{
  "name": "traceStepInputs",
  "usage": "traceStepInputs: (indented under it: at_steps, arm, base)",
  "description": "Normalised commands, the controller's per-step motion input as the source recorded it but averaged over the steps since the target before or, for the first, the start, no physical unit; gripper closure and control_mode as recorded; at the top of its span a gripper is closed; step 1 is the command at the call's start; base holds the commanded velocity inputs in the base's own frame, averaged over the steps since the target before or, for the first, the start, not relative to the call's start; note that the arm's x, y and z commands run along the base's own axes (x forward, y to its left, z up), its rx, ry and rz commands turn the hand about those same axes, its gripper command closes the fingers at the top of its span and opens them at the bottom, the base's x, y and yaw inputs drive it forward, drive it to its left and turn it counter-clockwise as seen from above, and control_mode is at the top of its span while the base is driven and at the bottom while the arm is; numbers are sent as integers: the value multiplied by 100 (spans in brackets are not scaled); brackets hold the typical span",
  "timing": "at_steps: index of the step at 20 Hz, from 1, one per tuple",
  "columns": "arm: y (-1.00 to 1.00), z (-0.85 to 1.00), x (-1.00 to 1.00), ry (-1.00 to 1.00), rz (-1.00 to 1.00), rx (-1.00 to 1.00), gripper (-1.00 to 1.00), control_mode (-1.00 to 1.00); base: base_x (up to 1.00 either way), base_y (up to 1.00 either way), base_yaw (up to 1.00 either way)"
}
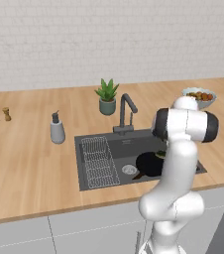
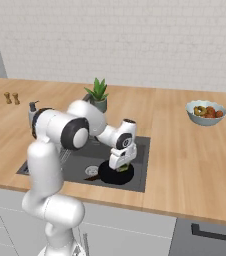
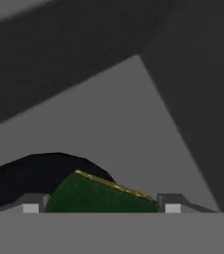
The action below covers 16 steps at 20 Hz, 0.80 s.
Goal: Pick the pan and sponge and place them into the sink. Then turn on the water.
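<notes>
The gripper (image 2: 122, 168) is lowered into the sink (image 1: 89, 181), a dark grey rectangular recess in the pale wood-grain counter (image 1: 25, 163); a ribbed wire rack (image 1: 99, 161) lies at the basin's left, a round metal drain (image 1: 129, 169) beside it. The pan (image 1: 148, 164), flat, round and matt black, lies on the basin floor. The sponge (image 3: 96, 196), a dark green block with a yellow-green edge, sits between the two finger tips (image 3: 30, 203), which clasp it above the pan's rim. The gooseneck faucet (image 1: 125, 113) stands behind the basin.
</notes>
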Motion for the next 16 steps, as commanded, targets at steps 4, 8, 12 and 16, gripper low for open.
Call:
traceStepInputs:
  at_steps: [4, 8, 12, 16]
  arm:
    - [28, -87, 94, 5, 4, 3, 100, -100]
    - [6, -42, 62, 0, 0, 3, 100, -100]
    - [11, -69, 27, -1, 0, 0, 100, -100]
    - [27, -48, 4, -5, 0, 0, -100, -100]
  base:
    - [0, 0, 0]
    - [0, 0, 0]
    - [0, 0, 0]
    - [0, 0, 0]
